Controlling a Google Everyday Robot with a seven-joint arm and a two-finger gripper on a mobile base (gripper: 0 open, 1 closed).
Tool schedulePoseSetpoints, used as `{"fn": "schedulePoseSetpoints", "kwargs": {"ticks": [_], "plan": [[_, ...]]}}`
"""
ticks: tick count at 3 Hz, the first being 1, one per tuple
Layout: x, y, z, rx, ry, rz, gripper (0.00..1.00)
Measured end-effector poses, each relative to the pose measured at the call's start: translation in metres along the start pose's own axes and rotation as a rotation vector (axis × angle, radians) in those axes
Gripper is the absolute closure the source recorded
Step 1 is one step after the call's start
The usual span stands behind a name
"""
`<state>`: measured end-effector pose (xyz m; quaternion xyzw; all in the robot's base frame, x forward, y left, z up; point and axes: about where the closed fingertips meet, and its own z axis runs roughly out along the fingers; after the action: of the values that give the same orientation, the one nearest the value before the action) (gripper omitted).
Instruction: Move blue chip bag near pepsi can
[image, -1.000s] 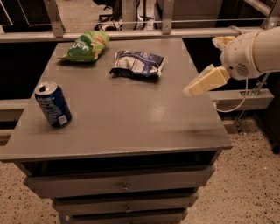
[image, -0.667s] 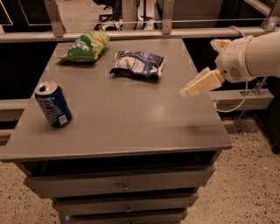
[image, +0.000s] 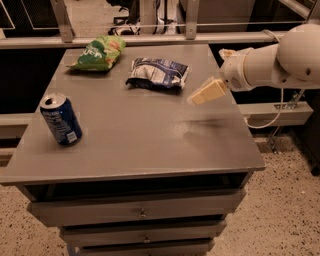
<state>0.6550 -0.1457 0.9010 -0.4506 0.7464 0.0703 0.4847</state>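
Note:
The blue chip bag (image: 158, 73) lies flat at the back middle of the grey table (image: 150, 145), crinkled dark blue and white. The pepsi can (image: 61, 119) stands upright near the table's left front edge, far from the bag. My gripper (image: 207, 92) reaches in from the right on a white arm (image: 272, 62). It hovers above the table's right side, just right of the blue bag and apart from it. It holds nothing that I can see.
A green chip bag (image: 99, 52) lies at the back left corner. A rail (image: 150, 39) runs behind the table. Drawers (image: 142, 212) sit under the tabletop. A cable (image: 267, 120) hangs at the right.
The gripper has moved left, toward the blue chip bag. The bags and the can have not moved.

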Motion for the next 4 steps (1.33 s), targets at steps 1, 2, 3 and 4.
{"fn": "schedulePoseSetpoints", "kwargs": {"ticks": [1,2,3,4], "plan": [[-0.003,-0.004,0.025,-0.029,-0.009,0.017,0.00],[-0.014,-0.004,0.058,-0.080,-0.038,0.012,0.00],[-0.022,-0.006,0.078,-0.104,-0.062,0.003,0.00],[-0.025,-0.014,0.105,-0.128,-0.082,-0.021,0.00]]}}
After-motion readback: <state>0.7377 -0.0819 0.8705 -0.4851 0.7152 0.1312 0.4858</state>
